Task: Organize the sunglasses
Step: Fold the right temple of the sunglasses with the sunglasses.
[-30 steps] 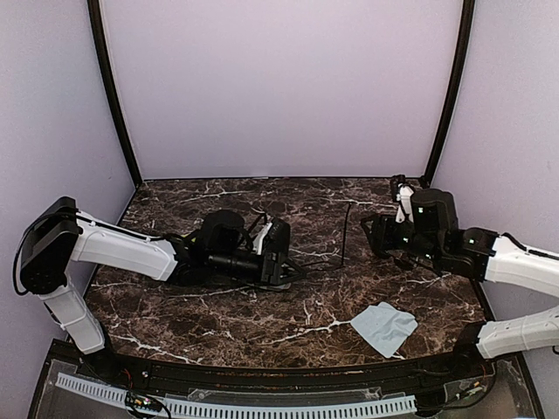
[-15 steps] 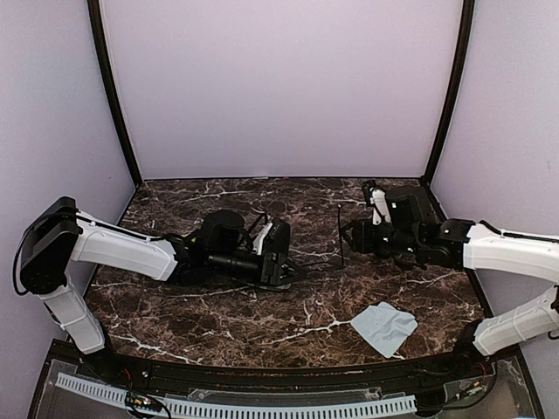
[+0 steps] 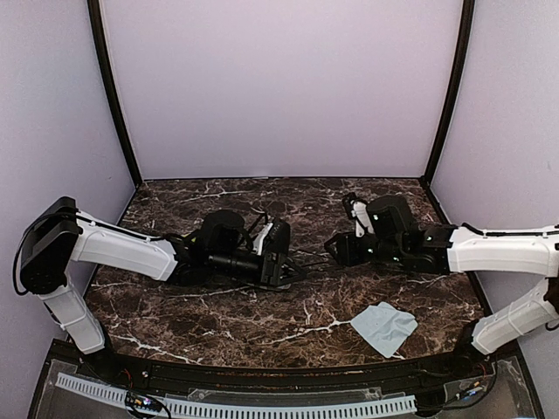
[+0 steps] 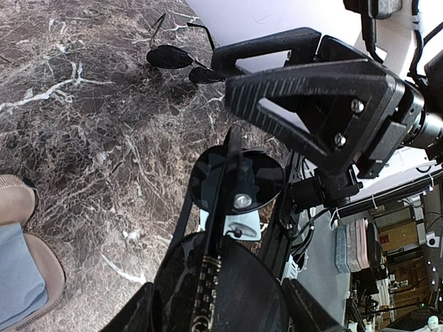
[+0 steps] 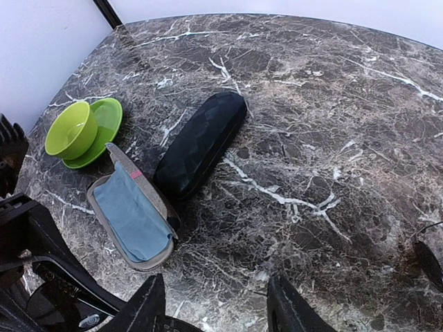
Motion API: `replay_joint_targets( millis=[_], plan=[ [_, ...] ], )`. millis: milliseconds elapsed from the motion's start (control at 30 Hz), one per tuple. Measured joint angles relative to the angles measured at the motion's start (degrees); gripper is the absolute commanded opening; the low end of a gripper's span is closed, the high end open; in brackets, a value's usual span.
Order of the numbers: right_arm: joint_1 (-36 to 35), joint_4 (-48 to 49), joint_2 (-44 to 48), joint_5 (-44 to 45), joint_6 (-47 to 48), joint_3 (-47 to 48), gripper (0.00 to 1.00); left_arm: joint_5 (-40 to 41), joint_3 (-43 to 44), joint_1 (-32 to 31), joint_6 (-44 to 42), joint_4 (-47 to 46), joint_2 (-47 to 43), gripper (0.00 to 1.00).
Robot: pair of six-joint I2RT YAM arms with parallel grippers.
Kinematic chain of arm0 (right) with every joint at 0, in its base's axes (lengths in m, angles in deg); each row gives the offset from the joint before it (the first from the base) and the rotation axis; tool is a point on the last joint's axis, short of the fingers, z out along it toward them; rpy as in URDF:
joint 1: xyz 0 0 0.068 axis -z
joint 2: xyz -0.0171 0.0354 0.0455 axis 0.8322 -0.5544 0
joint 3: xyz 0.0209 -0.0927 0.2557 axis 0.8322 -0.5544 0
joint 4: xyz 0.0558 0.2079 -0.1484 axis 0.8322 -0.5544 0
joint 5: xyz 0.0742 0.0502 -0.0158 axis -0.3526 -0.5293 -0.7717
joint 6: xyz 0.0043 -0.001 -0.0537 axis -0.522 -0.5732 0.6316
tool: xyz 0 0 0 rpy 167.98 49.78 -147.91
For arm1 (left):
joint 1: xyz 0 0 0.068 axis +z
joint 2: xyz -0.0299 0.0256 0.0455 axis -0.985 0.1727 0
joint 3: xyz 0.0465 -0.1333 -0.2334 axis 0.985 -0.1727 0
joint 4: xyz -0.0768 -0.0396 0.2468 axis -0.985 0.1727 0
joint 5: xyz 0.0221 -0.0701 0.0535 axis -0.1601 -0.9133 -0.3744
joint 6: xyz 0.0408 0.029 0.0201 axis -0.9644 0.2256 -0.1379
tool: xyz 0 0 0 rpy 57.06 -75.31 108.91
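Observation:
My left gripper (image 4: 221, 315) is shut on a pair of sunglasses (image 4: 239, 181), one big dark lens wedged between its fingers, the round second lens and a folded temple sticking out ahead. In the top view that gripper (image 3: 281, 257) lies low at the table's middle. My right gripper (image 3: 336, 250) hovers just to its right, facing it, and looms as a black block (image 4: 311, 90) in the left wrist view. Its jaws (image 5: 218, 308) stand open over bare marble, holding nothing. A second pair of sunglasses (image 4: 176, 59) lies on the table farther off.
An open brown case (image 5: 131, 214) with a light blue cloth inside lies beside a closed black case (image 5: 201, 145). A green bowl on a green saucer (image 5: 73, 131) sits by the left wall. Another light blue cloth (image 3: 384, 327) lies near the front right.
My right arm has swung left across the table, close up to the left gripper and the held sunglasses, and its jaws have narrowed a little. The left arm has stayed still.

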Motion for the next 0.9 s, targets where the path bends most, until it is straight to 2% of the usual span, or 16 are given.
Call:
replay_joint_targets(
  millis=[300,533,667,900],
  plan=[
    [-2.3,0.3,-1.7,0.2,-0.2,0.0,0.50,0.0,0.0,0.0,-0.2,0.0,0.0,0.39],
    [-2.4,-0.6,-1.1,1.0,0.2,0.3,0.59,-0.2,0.0,0.0,-1.4,0.0,-0.1,0.39],
    [-0.8,-2.2,1.7,0.0,2.4,1.1,0.64,-0.3,-1.3,0.0,-6.3,0.2,-1.8,0.39],
    [2.3,-4.8,6.3,-9.9,10.6,3.8,0.68,0.0,-2.7,0.0,-18.3,4.2,-6.8,0.38]
  ],
)
